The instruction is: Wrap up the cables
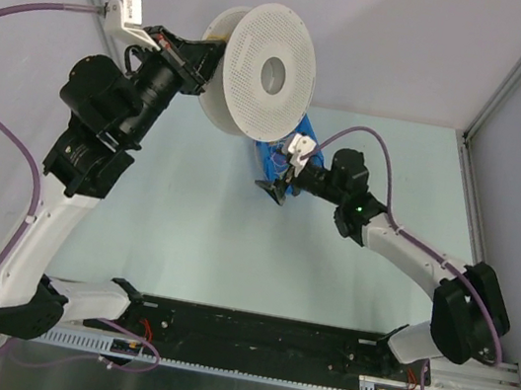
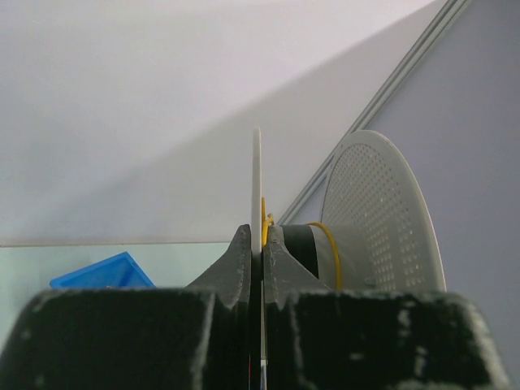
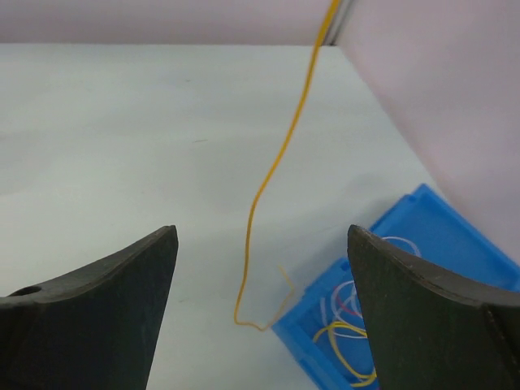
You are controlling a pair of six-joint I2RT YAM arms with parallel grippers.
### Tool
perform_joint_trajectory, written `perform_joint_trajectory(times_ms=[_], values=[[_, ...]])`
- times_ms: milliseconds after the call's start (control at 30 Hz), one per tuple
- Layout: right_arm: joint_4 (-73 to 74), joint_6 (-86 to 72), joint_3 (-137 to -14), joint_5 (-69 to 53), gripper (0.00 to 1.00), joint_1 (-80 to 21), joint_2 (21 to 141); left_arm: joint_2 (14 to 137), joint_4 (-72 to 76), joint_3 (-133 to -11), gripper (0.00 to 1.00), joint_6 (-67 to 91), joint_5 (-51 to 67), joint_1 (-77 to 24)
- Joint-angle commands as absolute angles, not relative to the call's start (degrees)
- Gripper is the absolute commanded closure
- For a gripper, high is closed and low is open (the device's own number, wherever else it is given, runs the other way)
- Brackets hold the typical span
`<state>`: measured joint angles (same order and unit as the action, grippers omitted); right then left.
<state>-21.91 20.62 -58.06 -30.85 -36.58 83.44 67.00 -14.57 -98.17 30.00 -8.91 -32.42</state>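
Observation:
My left gripper (image 1: 212, 55) is raised and shut on the rim of a white perforated spool (image 1: 261, 70). In the left wrist view the jaws (image 2: 258, 236) pinch the near flange (image 2: 257, 179), and a yellow cable (image 2: 331, 252) wraps the grey core. My right gripper (image 1: 274, 189) is open and empty, well above the table near a blue bin (image 1: 277, 158). In the right wrist view an orange-yellow cable (image 3: 276, 171) hangs down from above between the open fingers (image 3: 262, 231), and its loose end curls just over the table. The blue bin (image 3: 431, 236) holds yellow, white and red cables (image 3: 349, 333).
The pale green table (image 1: 194, 234) is enclosed by grey walls with metal frame posts (image 1: 504, 86). Thick mauve hoses (image 1: 12, 123) run along both arms. The black arm-base rail (image 1: 256, 340) lies at the near edge.

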Motion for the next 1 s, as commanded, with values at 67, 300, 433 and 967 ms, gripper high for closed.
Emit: perform_joint_trajectory(times_ms=[67, 300, 433, 967], values=[[-28.6, 18.0, -58.4, -27.8, 0.16, -40.2, 88.6, 64.5, -9.0, -98.6, 1.0, 32.5, -9.1, -31.7], [-28.8, 17.9, -58.4, -22.8, 0.76, -38.6, 90.5, 63.9, -9.0, -97.3, 1.0, 33.8, -9.5, -30.2], [-20.0, 18.0, -58.3, -22.3, 0.98, -33.5, 86.6, 64.1, -9.1, -96.5, 1.0, 37.6, -6.1, -26.1], [-4.2, 25.5, -57.2, -25.7, 1.0, -12.3, 77.1, 62.6, -8.9, -87.3, 1.0, 53.7, 14.6, -11.7]])
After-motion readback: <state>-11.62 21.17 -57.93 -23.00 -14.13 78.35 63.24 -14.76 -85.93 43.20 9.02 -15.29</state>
